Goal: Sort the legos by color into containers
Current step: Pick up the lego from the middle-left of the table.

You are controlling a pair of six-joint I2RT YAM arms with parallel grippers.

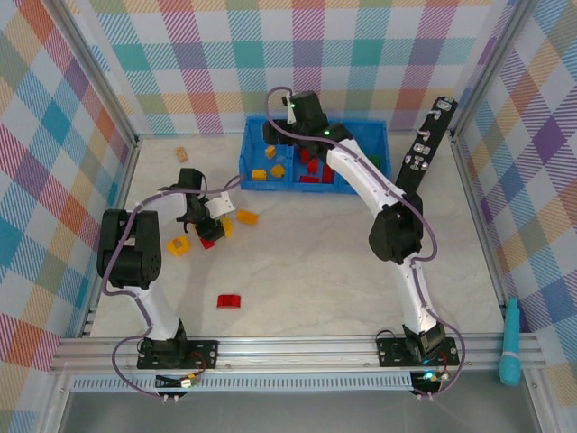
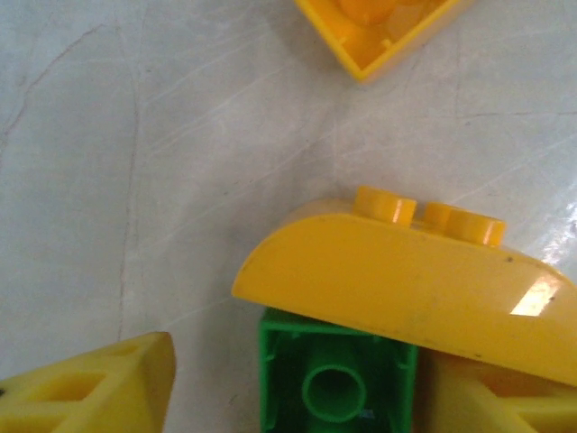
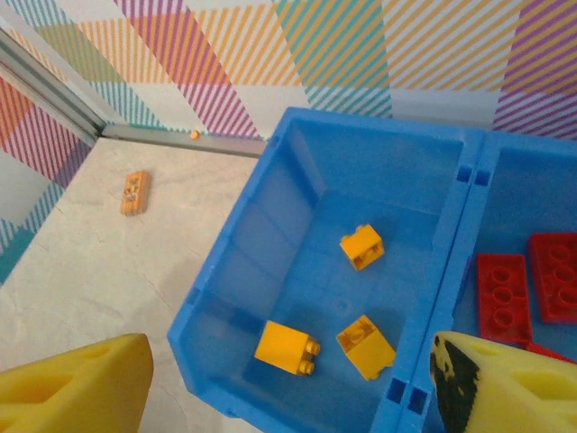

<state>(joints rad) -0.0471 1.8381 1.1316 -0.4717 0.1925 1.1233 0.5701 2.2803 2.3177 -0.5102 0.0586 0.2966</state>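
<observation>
Left gripper (image 1: 200,224) is down low on the table (image 1: 315,271), jaws apart and straddling a green brick (image 2: 338,379) that lies underside-up. One yellow pad (image 2: 90,388) stands clear of it, with bare table between. A curved yellow brick (image 2: 406,280) lies across the green one's far edge, and another yellow brick (image 2: 379,27) sits just beyond. A lone red brick (image 1: 229,300) lies well apart, nearer the arm bases.

Right gripper (image 3: 288,383) hovers over the blue bin (image 3: 270,207), jaws wide and nothing between them. Three yellow bricks (image 3: 287,348) lie in the left compartment, red plates (image 3: 505,284) in the next one. The tan block (image 3: 135,192) rests on the table left of the bin.
</observation>
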